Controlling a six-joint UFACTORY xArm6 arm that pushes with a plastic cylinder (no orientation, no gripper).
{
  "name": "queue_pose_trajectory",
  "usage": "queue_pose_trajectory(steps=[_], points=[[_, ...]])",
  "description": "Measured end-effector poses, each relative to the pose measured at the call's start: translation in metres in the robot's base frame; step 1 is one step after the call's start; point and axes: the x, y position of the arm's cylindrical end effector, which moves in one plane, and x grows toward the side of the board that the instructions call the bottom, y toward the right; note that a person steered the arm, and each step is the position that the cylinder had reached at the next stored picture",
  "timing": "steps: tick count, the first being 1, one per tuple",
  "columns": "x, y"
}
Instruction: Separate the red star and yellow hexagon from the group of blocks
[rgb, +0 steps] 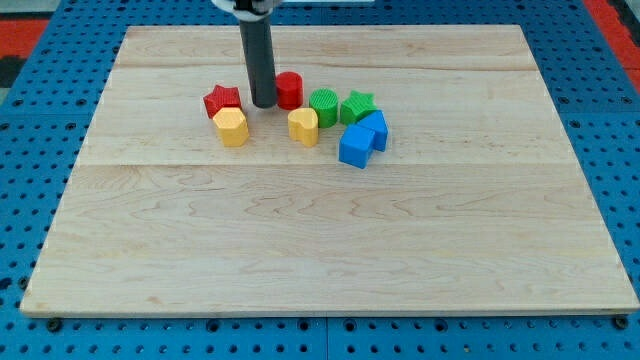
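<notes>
The red star (222, 100) lies left of centre near the view's top, with the yellow hexagon (231, 127) touching it just below. My tip (264, 103) stands between the red star and a red cylinder (289, 90), just left of the cylinder and a small gap right of the star. Right of the tip lie a yellow heart (303, 126), a green cylinder (323, 107), a green star (357, 107) and two blue blocks, a cube (354, 146) and one behind it (375, 129), clustered together.
The wooden board (330, 250) rests on a blue pegboard table (30, 200). The rod rises from the tip to the view's top edge.
</notes>
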Motion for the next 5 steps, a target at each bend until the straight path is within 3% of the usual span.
queue_pose_trajectory(steps=[1, 2, 3, 5], points=[[0.014, 0.031], [0.058, 0.035], [0.069, -0.008], [0.066, 0.017]])
